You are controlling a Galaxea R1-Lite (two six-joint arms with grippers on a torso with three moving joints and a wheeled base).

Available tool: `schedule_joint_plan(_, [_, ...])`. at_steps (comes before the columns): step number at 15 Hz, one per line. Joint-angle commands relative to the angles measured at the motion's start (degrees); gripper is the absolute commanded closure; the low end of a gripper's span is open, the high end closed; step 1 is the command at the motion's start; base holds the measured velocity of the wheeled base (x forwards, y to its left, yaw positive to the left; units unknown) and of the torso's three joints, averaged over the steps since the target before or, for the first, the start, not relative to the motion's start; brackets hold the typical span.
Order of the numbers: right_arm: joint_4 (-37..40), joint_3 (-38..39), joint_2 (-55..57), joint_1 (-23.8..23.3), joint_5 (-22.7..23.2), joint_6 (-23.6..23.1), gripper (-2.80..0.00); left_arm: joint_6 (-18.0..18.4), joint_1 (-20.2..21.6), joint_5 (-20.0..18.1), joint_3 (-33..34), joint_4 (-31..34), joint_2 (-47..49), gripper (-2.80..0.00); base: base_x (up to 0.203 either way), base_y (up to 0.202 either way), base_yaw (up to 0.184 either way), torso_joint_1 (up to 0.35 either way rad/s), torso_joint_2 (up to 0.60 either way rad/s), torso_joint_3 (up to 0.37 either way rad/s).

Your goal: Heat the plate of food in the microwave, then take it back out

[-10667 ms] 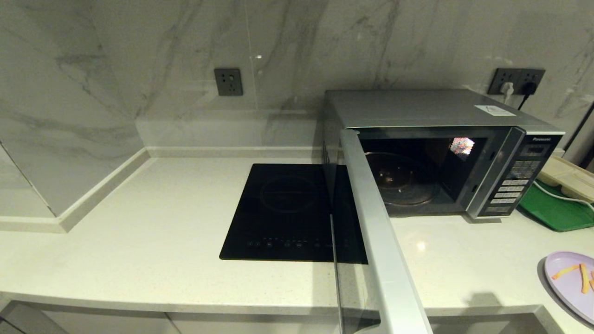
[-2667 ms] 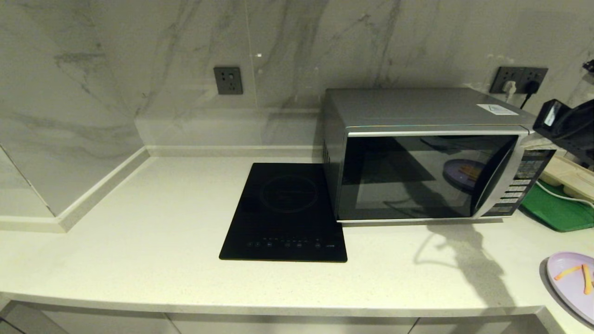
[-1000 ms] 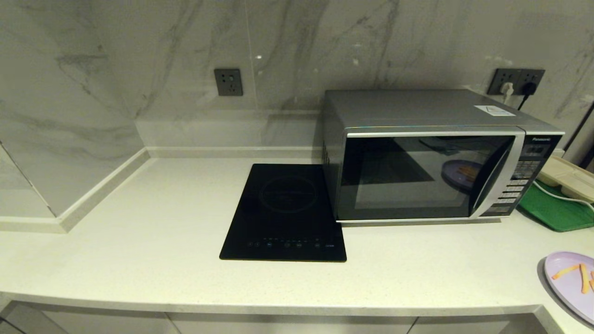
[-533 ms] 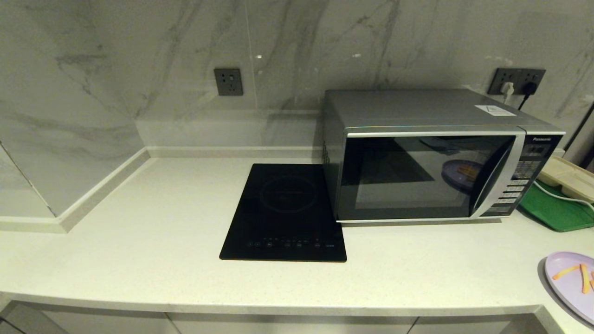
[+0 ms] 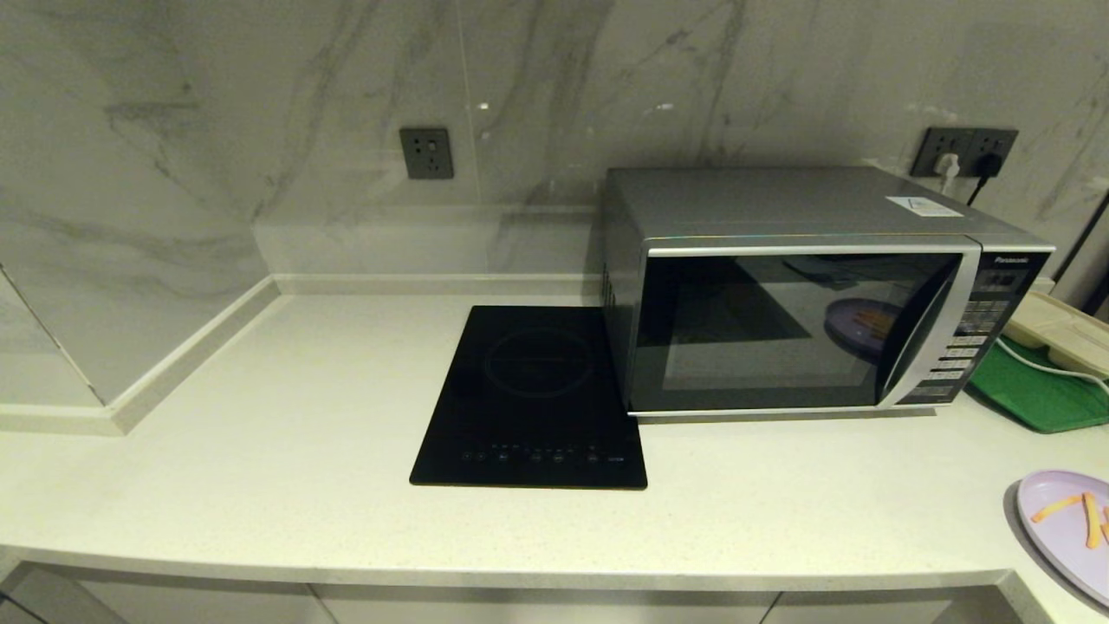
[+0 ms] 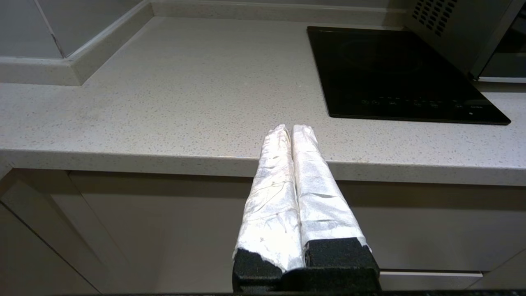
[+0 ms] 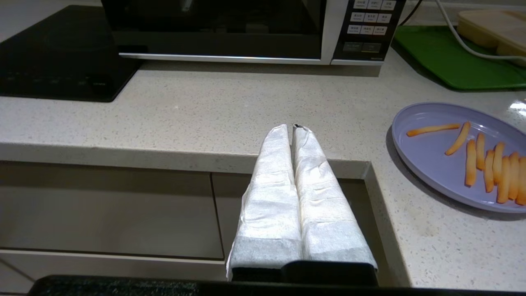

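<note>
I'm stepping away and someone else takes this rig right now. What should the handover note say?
Left gripper: shut, empty, parked off the counter's front edge.
Right gripper: shut, empty, parked at the counter edge near the plate of food.
Plate sits on the counter, right of the microwave, whose door is closed.
Done or not: the pictures cannot tell whether the food was heated.
Left: confirm that; otherwise nothing is in hand.

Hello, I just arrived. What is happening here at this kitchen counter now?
Nothing is being handled right now. The large silver microwave has its dark glass door closed. The round pale lilac plate with orange-yellow fries sits on the speckled white counter, near its right edge, in front of the green tray. The left gripper and the right gripper both wait shut and empty at the counter's front edge.
</note>
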Motion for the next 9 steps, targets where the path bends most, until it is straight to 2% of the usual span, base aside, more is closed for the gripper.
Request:
schedule_joint_plan(1, [-0.1,0.1,0.1,0.0,-0.8,1.5,0.0,0.0,0.0,0.0,0.0,0.0,0.0,0.0,0.0,0.0,0.0,0.0,0.0,0.0])
schedule_joint_plan(3, [-0.2,0.2,0.1,0.0,-1.2,2.5,0.0,0.0,0.0,0.0,0.0,0.0,0.0,0.0,0.0,0.0,0.0,0.0,0.0,0.0])
schedule_joint_plan(9, [-0.2,0.2,0.1,0.0,-0.9,1.5,0.0,0.0,0.0,0.0,0.0,0.0,0.0,0.0,0.0,0.0,0.0,0.0,0.0,0.0])
